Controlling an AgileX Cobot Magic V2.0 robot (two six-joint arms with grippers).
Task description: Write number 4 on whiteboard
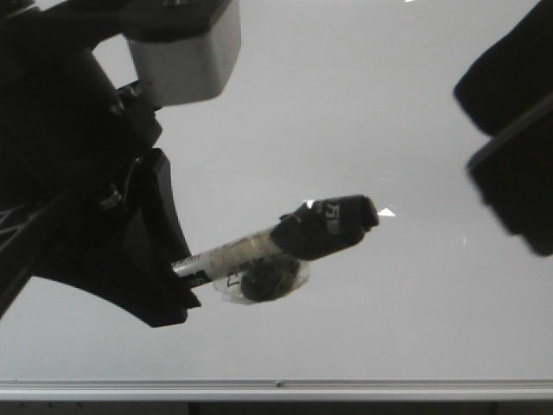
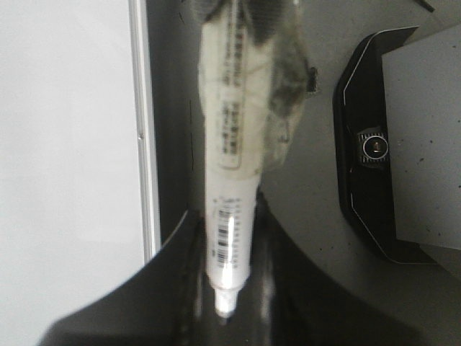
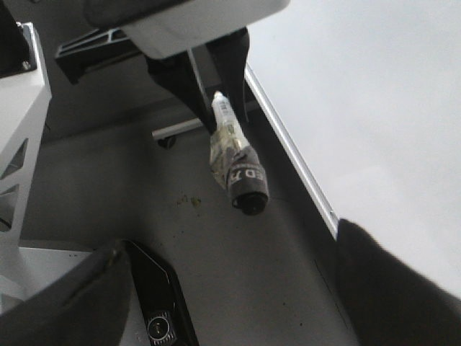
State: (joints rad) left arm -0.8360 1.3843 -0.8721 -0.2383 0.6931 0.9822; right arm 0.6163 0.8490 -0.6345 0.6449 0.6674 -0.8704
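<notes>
Your left fingers [image 1: 177,285] are closed on the tail of the marker [image 1: 285,242], and it points away from them with its dark end [image 1: 333,226] out over the whiteboard [image 1: 363,104]. A scrap of clear tape or film [image 1: 263,281] hangs off the barrel near the middle. In the left wrist view the white barrel [image 2: 230,180] runs straight out between the two fingers, barcode end pinched tight.

Your right fingers [image 3: 216,303] sit at the edge of their own view as dark blurred shapes. They hold nothing that shows, and they stand wide apart.

The board is bare wherever it shows. No stroke of the 4 is on it yet, only small bright glints of light. The right wrist view puts the marker out past the board's silver rail [image 3: 292,155], over the dark floor, so the tip looks clear of the surface rather than pressed to it. The dark end is a cap, not the nib.

So you hold the pen, but all the writing appears left to do: slant, crossbar, stem.
</notes>
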